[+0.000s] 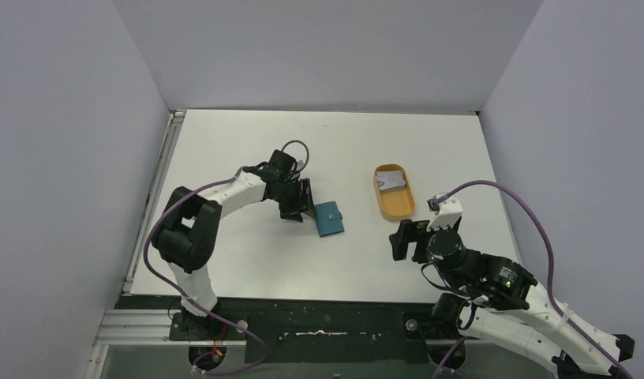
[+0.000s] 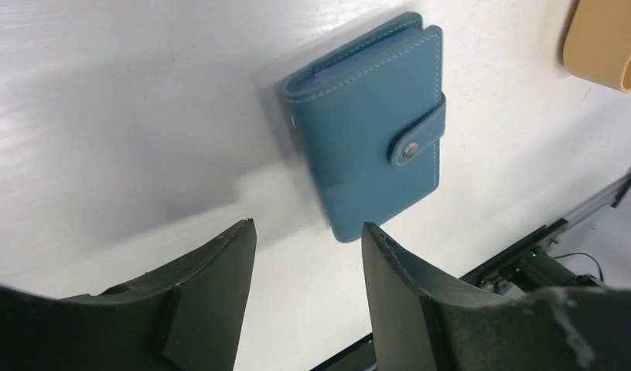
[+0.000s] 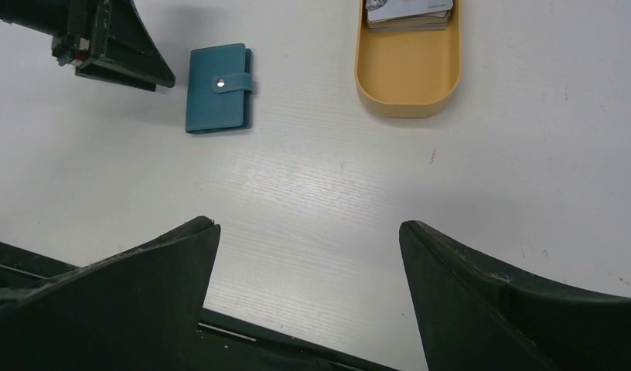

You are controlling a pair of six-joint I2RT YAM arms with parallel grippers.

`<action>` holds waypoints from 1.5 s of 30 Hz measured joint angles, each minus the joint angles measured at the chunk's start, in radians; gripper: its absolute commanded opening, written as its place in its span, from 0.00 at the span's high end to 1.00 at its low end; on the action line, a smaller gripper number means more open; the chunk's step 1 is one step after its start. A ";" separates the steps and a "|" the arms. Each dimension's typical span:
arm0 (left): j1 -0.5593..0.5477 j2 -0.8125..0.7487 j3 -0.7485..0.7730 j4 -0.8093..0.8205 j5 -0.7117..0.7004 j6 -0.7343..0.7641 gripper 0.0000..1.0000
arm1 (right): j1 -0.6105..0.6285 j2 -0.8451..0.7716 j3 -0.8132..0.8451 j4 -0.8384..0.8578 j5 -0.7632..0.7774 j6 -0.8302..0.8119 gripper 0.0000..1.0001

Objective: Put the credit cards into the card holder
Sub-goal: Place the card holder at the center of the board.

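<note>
Your left gripper (image 2: 308, 232) has its jaws apart with nothing between them, and it stands just beside the card holder (image 2: 366, 124). The holder lies flat on the table (image 1: 248, 142), folded shut, with the snap tab (image 2: 415, 139) fastened. Your right gripper (image 3: 308, 224) is spread wide and also empty, hovering near the front edge of the table. The credit cards (image 3: 409, 11) lie in a stack at the far end of the orange tray (image 3: 409, 108), well apart from the holder. I think the first danger is the closed snap. If you pull the tab with one gripper only, the glossy holder will probably slide on the smooth table instead of opening, so hold it down with the other arm. The second danger is the stack. The cards are thin and lie close to the tray wall, so the fingers may take several cards together, or push the tray away.
</note>
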 measured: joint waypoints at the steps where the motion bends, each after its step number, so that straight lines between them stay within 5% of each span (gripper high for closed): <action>1: -0.004 -0.028 -0.003 -0.013 -0.029 0.008 0.50 | 0.000 0.000 0.000 0.000 0.000 0.000 0.10; 11: -0.165 -0.096 0.011 -0.034 -0.182 0.034 0.48 | 0.000 0.006 0.000 0.000 0.000 0.000 0.10; 36: -0.154 0.062 0.083 -0.007 -0.183 0.026 0.46 | 0.000 0.002 0.001 -0.034 0.000 0.013 0.11; 39: -0.153 0.043 0.071 -0.003 -0.214 0.026 0.39 | 0.000 0.002 0.002 -0.040 0.000 0.014 0.09; 40: -0.152 0.023 0.056 -0.005 -0.235 0.026 0.27 | 0.000 0.002 0.003 -0.043 0.000 0.014 0.07; 45: -0.144 -0.204 -0.026 -0.049 -0.366 0.029 0.07 | 0.000 0.000 0.007 -0.043 0.028 0.028 0.00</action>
